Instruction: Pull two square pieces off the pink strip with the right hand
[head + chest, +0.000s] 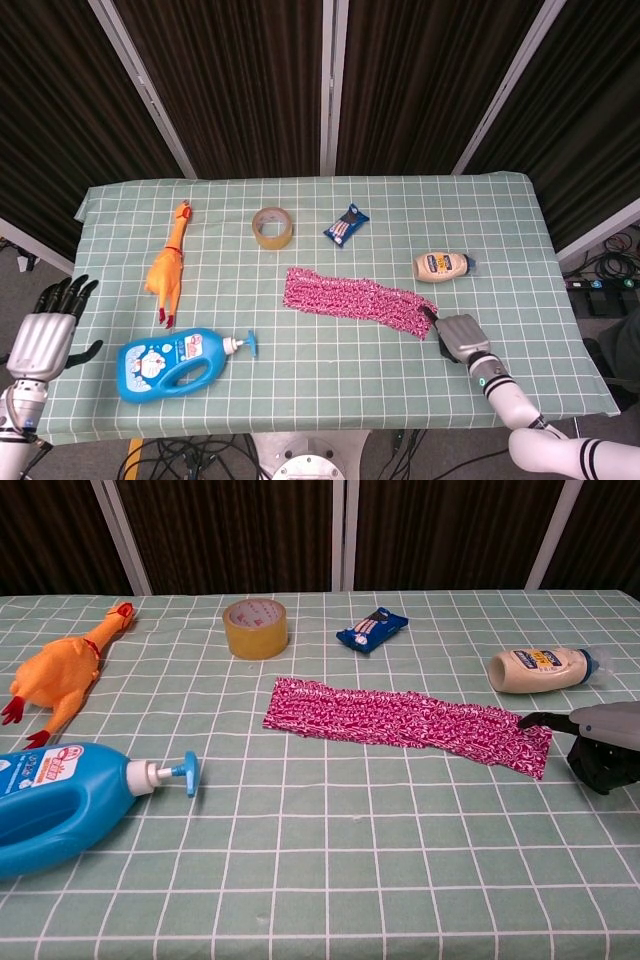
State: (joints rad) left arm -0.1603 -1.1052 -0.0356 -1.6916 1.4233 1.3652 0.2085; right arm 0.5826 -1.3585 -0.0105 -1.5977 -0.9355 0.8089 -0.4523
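Observation:
The pink strip lies flat across the middle of the table, slanting down to the right. My right hand rests on the table just past the strip's right end. Its index finger stretches out and touches the strip's end corner, while the other fingers are tucked dark under the palm. Nothing is lifted and no grip shows. My left hand hangs off the table's left front edge, fingers spread and empty; the chest view does not show it.
A mayonnaise bottle lies just behind the right hand. A tape roll, a blue snack packet, a rubber chicken and a blue detergent bottle sit further left.

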